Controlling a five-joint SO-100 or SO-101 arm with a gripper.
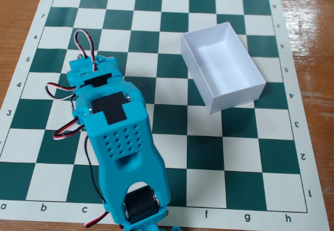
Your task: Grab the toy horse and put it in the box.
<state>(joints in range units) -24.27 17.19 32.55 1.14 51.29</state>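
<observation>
Reaching over the chessboard (219,153), the teal arm (117,137) hides its gripper, so grip state can't be told. Toy horse not visible, likely under the arm. Box (229,93) sits empty, well apart; fingers already low.

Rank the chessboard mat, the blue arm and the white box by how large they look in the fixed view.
1. The chessboard mat is largest, filling most of the picture.
2. The blue arm comes next, though it rises toward the camera, so its lead over the box is inflated.
3. The white box is smallest.
</observation>
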